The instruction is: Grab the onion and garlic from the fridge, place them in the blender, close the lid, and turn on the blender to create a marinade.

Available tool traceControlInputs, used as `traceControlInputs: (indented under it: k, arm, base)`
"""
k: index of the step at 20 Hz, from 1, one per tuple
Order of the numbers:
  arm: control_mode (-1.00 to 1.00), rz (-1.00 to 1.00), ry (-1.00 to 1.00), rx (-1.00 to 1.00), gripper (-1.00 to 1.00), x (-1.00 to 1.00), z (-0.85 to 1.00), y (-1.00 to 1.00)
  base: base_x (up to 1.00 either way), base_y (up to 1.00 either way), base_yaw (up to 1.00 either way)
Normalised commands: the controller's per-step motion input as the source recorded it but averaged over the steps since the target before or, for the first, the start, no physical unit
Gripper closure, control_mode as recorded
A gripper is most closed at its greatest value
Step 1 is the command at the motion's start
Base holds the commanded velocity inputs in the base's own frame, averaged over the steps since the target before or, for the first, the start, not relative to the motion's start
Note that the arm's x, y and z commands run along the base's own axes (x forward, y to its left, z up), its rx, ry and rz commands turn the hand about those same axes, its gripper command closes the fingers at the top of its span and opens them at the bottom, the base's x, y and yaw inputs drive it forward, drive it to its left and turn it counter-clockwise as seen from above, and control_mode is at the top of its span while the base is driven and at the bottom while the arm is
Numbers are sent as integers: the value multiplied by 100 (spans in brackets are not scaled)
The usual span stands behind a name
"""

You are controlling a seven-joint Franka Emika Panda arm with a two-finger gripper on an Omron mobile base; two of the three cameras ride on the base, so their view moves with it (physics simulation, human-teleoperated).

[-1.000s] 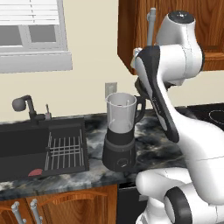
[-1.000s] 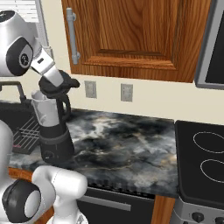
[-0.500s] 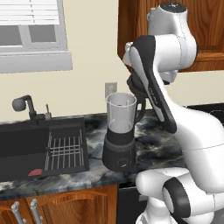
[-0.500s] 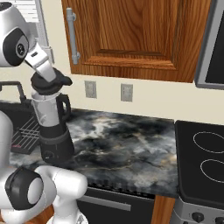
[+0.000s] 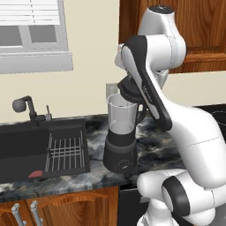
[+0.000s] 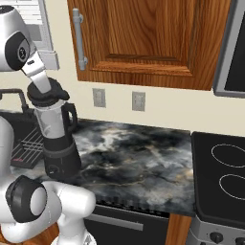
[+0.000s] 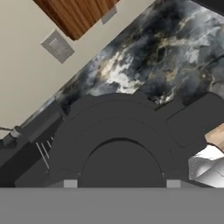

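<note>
The blender point(image 5: 122, 132) stands upright on the dark marbled bench point(image 6: 139, 162), just beside the black sink point(image 5: 26, 141) with its wire rack point(image 5: 65, 152). Its clear jar sits on a black base with a round front knob, and the black side handle points away from the sink, toward the stove point(image 6: 222, 177) at the far end of the bench.

The black domed lid point(image 6: 47, 94) is held above the jar and off to one side, with the jar's mouth still open. The fingers point(image 6: 44, 91) are at the lid from above, with the white wrist slanting up and away from the blender. In the hand view the lid point(image 7: 118, 144) lies close below the camera as a broad dark dome with a raised middle; the two fingers appear spread across it, seemingly holding the lid.

Behind the blender, wall outlets point(image 6: 99, 97) sit on the cream wall under a wooden cabinet point(image 6: 143, 38). A faucet point(image 5: 24, 106) rises behind the sink.
</note>
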Motion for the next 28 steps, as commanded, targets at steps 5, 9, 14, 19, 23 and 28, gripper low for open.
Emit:
traceControlInputs:
  k: [5, 9, 14, 19, 23, 28]
  arm:
    - [-100, 0, 2, 1, 100, 0, -2, 7]
    - [-100, 0, 0, 0, 100, 9, -2, 3]
    - [-100, 0, 6, 0, 100, 17, -25, 8]
    - [-100, 0, 3, 0, 100, 24, -4, 8]
    - [-100, 0, 1, 0, 100, 33, 0, 14]
    - [-100, 0, 2, -1, 100, 32, 0, 18]
  base:
    - [0, 0, 0]
    - [0, 0, 0]
    - [0, 0, 0]
    - [0, 0, 0]
    - [0, 0, 0]
    - [0, 0, 0]
